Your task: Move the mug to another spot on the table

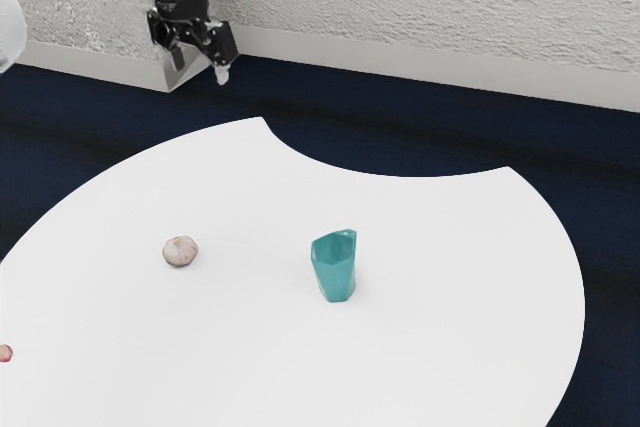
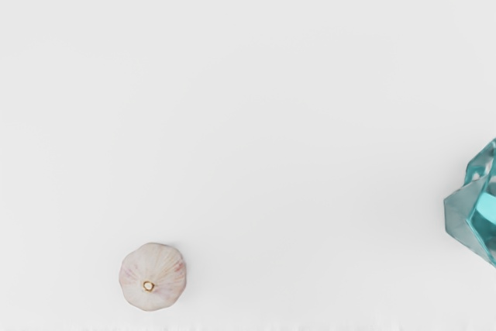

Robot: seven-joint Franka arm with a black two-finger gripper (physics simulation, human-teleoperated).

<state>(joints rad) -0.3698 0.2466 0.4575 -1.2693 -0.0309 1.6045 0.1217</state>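
Observation:
A teal faceted mug (image 1: 335,265) stands upright near the middle of the white table (image 1: 300,187). My gripper (image 1: 198,55) hangs high above the table's far edge, toward the exterior view's upper left, well away from the mug. Its fingers are spread apart and hold nothing, so it is open. In the wrist view part of the mug (image 2: 474,208) shows from above at the picture's edge, far off to the side of my hand.
A garlic bulb (image 1: 181,250) (image 2: 152,276) lies on the table to the exterior view's left of the mug. A small reddish thing (image 1: 4,352) sits at the table's left rim. Dark floor surrounds the table, with a curved cutout at the back.

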